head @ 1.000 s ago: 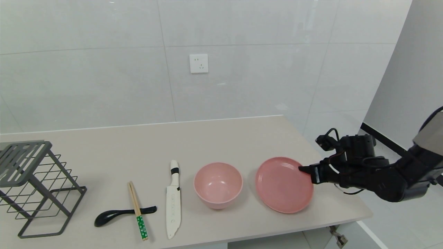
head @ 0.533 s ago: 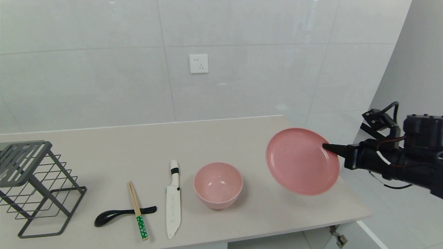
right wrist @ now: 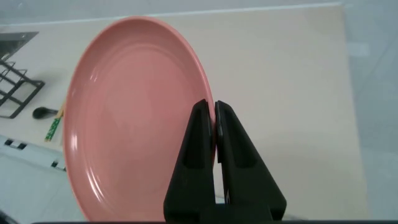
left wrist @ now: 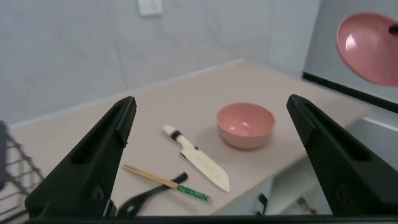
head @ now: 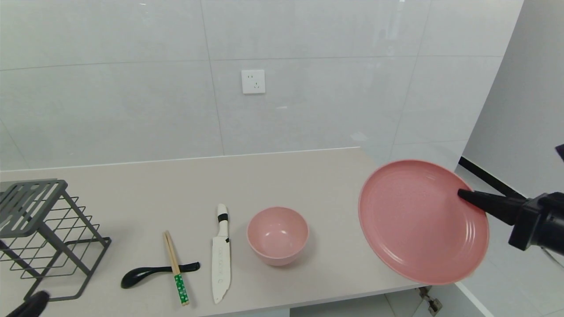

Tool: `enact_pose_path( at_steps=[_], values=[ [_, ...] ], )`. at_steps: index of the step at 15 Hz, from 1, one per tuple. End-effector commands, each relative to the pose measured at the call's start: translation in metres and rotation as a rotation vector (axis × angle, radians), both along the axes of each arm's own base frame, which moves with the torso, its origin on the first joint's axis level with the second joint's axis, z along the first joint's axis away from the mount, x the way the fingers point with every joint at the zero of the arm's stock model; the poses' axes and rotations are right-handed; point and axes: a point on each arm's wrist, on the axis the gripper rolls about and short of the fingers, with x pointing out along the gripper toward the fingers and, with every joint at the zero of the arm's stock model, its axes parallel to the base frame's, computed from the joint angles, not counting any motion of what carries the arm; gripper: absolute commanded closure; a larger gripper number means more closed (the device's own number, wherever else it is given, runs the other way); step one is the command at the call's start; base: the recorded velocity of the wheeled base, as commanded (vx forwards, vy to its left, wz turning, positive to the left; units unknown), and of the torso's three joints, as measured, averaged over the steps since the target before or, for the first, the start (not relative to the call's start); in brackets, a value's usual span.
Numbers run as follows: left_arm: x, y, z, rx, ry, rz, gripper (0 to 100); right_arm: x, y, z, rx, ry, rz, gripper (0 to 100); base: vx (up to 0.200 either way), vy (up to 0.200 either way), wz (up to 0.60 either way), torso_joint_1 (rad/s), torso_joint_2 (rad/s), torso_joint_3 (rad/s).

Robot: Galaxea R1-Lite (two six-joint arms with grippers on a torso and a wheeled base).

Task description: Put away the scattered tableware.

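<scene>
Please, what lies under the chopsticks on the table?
The spoon: its handle passes under the chopsticks, on the table. The short stretch of handle beneath them is covered.

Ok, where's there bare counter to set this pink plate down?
Free: the wide strip of counter behind the row, up to the wall; and the right end, beyond the bowl. Crowded: front left, where spoon, chopsticks and knife lie close beside the rack.

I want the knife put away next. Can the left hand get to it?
Probably yes. The left hand is open and empty, and the knife lies flat with nothing on it; the bowl and chopsticks sit apart.
</scene>
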Motion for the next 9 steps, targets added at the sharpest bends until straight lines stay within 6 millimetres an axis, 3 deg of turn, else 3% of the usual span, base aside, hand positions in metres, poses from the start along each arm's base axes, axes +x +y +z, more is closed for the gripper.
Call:
enact_pose_path(
  at_steps=[1, 3, 6, 9],
  values=[
    [0.093, -0.025, -0.015, 0.035, 0.408, -0.101, 0, -0.014, 0.0, 0.018, 0.008, -0.103, 0.007, 100, 0.0, 0.0, 0.0, 0.0, 0.0, 0.0],
    [0.145, -0.036, -0.034, 0.056, 0.494, -0.084, 0, -0.016, 0.008, 0.021, -0.025, -0.133, 0.04, 100, 0.0, 0.0, 0.0, 0.0, 0.0, 0.0],
    [0.22, -0.06, -0.071, 0.056, 0.483, -0.031, 0, -0.022, 0.027, 0.02, -0.052, -0.143, 0.104, 100, 0.0, 0.0, 0.0, 0.0, 0.0, 0.0],
    [0.249, -0.096, -0.093, -0.069, 0.613, -0.076, 0, -0.025, 0.028, 0.011, -0.069, -0.116, 0.109, 100, 0.0, 0.0, 0.0, 0.0, 0.0, 0.0]
  ],
)
